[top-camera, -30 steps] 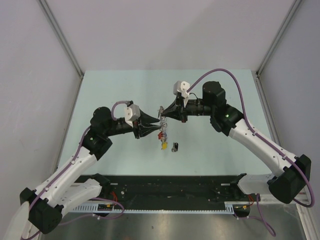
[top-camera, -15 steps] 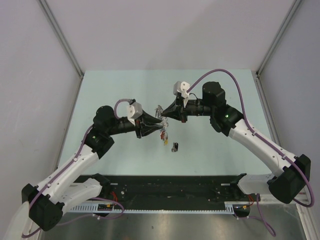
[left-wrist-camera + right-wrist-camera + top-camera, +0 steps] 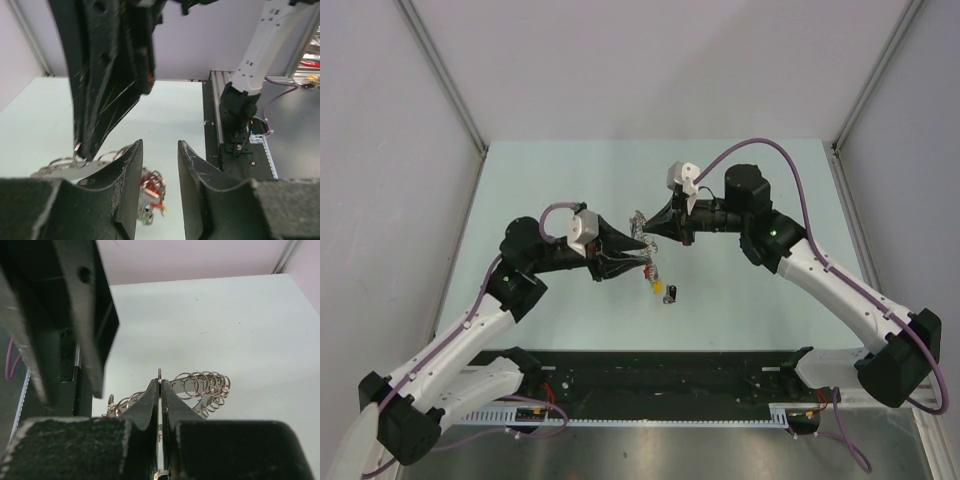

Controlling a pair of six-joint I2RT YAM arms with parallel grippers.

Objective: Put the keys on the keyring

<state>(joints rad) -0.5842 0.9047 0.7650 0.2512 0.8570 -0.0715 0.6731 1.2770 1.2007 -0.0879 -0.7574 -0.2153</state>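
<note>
The keyring (image 3: 640,222) is a silver band carrying several small split rings, held above the table between both arms. My right gripper (image 3: 644,229) is shut on its edge; in the right wrist view the shut gripper (image 3: 159,385) pinches it, with the ring coils (image 3: 202,386) fanning to the right. A bunch of coloured keys (image 3: 651,272) hangs under the ring and shows between my left fingers (image 3: 150,184). My left gripper (image 3: 638,245) is open just left of the ring, its jaws (image 3: 157,150) apart and empty. A dark-headed key (image 3: 670,293) lies on the table.
The pale green table (image 3: 713,177) is walled by white panels. The black rail (image 3: 660,375) with both arm bases runs along the near edge. The right arm's base (image 3: 240,115) shows in the left wrist view.
My left arm shifted slightly and its gripper sits a little higher. The hanging keys swung toward the right and the near edge. My right arm has stayed still, shut on the keyring.
</note>
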